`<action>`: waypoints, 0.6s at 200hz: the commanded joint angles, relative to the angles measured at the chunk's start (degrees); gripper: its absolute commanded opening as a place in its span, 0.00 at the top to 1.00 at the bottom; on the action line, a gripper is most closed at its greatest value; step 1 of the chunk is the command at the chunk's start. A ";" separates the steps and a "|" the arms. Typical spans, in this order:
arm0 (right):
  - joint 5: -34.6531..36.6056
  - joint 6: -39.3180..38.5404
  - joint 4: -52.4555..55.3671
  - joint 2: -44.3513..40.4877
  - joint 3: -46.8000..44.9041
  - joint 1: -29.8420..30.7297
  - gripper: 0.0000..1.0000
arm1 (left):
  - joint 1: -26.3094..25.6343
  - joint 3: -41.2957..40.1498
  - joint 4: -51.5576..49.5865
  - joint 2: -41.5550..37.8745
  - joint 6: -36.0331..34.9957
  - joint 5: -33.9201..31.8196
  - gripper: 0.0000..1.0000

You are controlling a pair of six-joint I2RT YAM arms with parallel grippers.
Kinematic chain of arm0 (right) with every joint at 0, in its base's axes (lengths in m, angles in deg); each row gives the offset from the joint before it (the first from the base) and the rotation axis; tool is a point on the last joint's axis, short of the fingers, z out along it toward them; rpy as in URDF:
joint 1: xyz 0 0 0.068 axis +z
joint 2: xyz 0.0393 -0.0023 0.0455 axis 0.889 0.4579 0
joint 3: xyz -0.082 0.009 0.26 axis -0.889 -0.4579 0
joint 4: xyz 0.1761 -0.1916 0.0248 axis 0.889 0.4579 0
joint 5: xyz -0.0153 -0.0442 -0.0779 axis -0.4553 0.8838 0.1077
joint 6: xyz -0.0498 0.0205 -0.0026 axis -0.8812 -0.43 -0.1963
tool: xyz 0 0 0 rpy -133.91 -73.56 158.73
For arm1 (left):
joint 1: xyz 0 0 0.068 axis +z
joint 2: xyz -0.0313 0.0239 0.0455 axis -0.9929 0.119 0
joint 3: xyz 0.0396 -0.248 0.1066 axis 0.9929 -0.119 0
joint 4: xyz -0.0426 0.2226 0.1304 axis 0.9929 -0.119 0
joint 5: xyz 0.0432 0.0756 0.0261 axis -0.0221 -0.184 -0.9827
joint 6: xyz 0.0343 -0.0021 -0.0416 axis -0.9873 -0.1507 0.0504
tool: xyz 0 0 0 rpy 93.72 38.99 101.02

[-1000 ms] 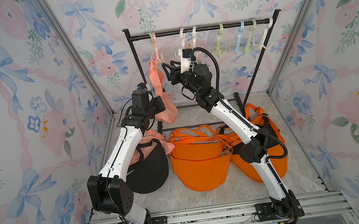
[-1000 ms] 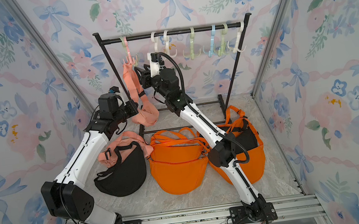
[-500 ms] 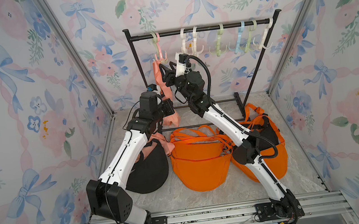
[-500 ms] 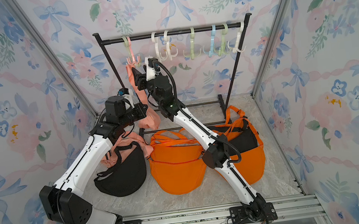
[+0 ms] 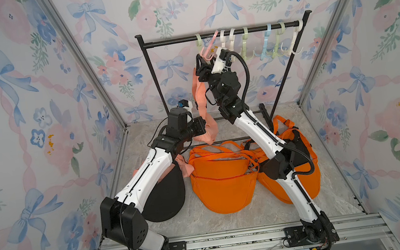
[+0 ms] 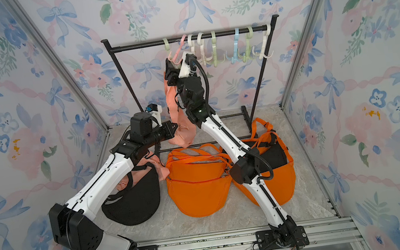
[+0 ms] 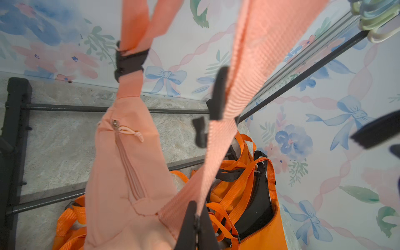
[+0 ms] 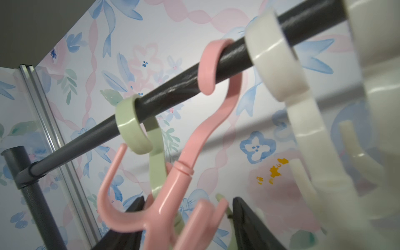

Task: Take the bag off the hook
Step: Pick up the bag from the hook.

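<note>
The left gripper (image 7: 195, 218) is clenching the strap (image 7: 238, 75) of the peach bag (image 7: 129, 173), the strap running upward toward the pink hook (image 5: 210, 44) (upper centre, top view). The right gripper (image 8: 188, 218) is straddling that hook, unclenched.

The peach sling bag (image 5: 210, 132) is seen with a ribbed peach webbing strap (image 7: 244, 65) and a black buckle (image 7: 131, 61). The pink hook (image 8: 194, 173) is hung on a black rail (image 5: 169, 42), with a pale green hook (image 8: 134, 129) at its nine o'clock and a cream-white hook (image 8: 279, 71) at its three o'clock. A light blue hook (image 5: 269, 40) is seen in both top views.

On the grey-beige marbled floor (image 5: 232, 221), an orange bag (image 5: 224, 185) is flanked by a second orange bag (image 5: 309, 187) at three o'clock and a black bag (image 5: 169, 198) at nine o'clock.

The walls (image 5: 20, 102) are papered white with blue bows, pink ribbons and flowers. The arms (image 5: 147, 174) are white with black joints.
</note>
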 commanded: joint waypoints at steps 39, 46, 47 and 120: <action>-7.49 6.54 -8.71 -18.36 -22.62 -1.90 0.32 | 10.42 3.09 -5.69 2.11 -3.26 -0.23 1.00; -8.29 7.30 -10.21 -20.38 -26.25 -2.00 0.31 | 11.33 3.80 -5.69 2.16 -3.66 -0.64 1.00; -8.38 7.40 -10.45 -20.52 -26.72 -2.00 0.31 | 11.48 3.85 -5.69 2.19 -3.68 -0.70 1.00; -5.91 11.36 -19.36 -37.33 -54.05 -3.36 0.15 | 19.80 6.70 -6.61 0.88 -6.09 -2.09 1.00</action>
